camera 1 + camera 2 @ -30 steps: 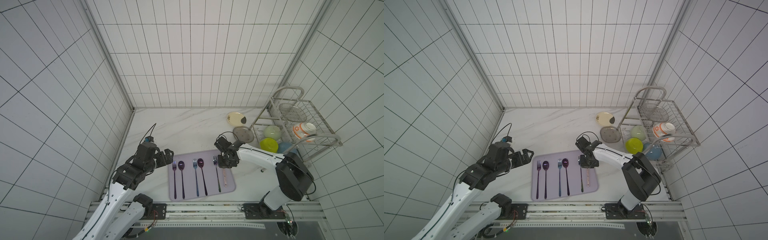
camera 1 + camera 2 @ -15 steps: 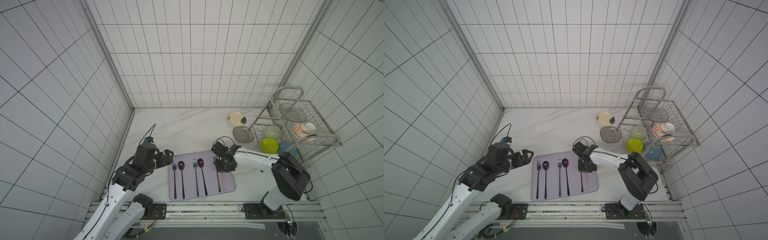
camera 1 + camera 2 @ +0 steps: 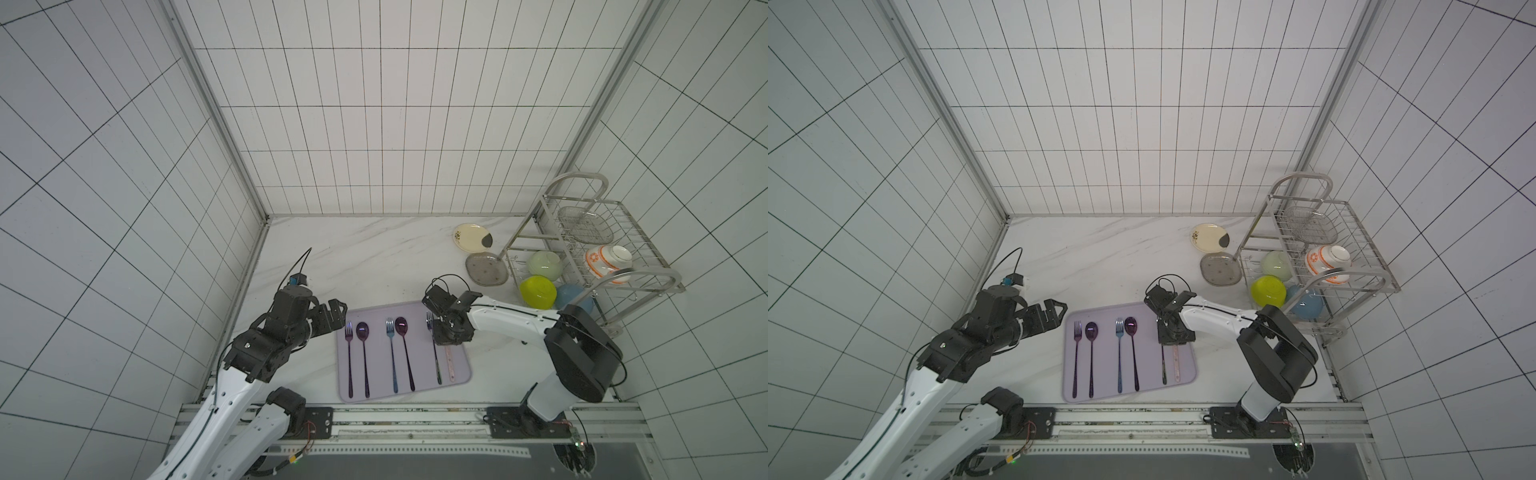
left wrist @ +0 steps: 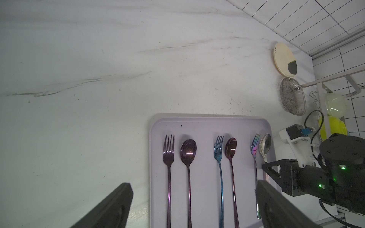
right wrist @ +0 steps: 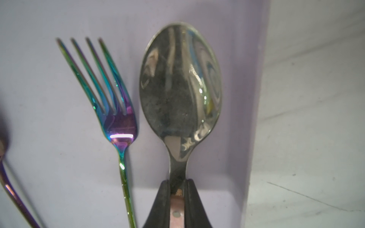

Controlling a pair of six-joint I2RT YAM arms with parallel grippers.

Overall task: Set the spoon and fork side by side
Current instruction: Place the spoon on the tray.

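Observation:
A silver spoon with a pink handle is pinched at its neck by my right gripper, which is shut on it. It is low over the right edge of the lavender tray; whether it touches the tray I cannot tell. It runs parallel to a rainbow fork lying just beside it. In both top views the right gripper hides the spoon's bowl, and only the handle shows. My left gripper stands open and empty just off the tray's left edge.
The tray also holds a purple fork and spoon, then a blue fork and a purple spoon. A cream plate, a mesh dish and a wire rack with bowls stand at the right.
My right gripper has carried the spoon a little toward the front and left, bringing it in line beside the rainbow fork. The left arm has not moved.

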